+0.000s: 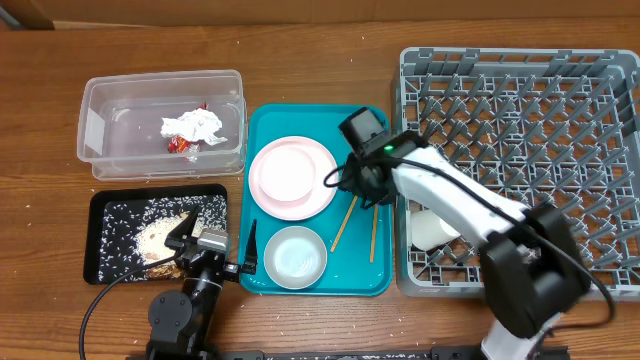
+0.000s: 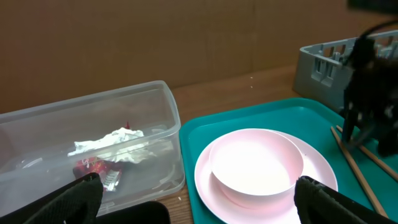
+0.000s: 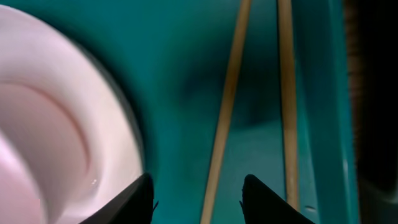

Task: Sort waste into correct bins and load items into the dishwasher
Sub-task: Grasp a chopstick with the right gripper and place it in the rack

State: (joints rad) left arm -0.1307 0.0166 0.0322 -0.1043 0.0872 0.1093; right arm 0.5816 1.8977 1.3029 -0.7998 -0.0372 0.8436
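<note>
Waste, dry: I log the crumpled napkin (image 1: 193, 126) and the red wrapper (image 1: 178, 146) touching each other inside the clear tub (image 1: 100, 95), toward the far-left corner of the worktop.
Waste, food: rice grains (image 1: 125, 225) and brown scraps (image 1: 165, 240) lie spread in the black tray (image 1: 100, 200), at the near-left corner.
Teal tray (image 1: 270, 115): middle of the worktop, between the two bins and the dish rack (image 1: 520, 150).
Dish rack: fills the right side of the worktop.
Pink plate (image 1: 292, 177): on the teal tray's far half.
Bowl (image 1: 295, 255): upright on the teal tray's near half, just beside the pink plate.
Chopsticks (image 1: 343, 225): both flat on the teal tray's right side, close together.
Cup (image 1: 432, 228): in the dish rack's near-left corner; the right arm hides part of it, so I cannot tell how it sits.
Left gripper (image 1: 250, 252): fingers spread wide, raised at the teal tray's near-left edge, beside the bowl.
Right gripper (image 3: 198, 202): fingers apart, low over the teal tray, one chopstick lying between them; I cannot tell whether either finger touches it.
</note>
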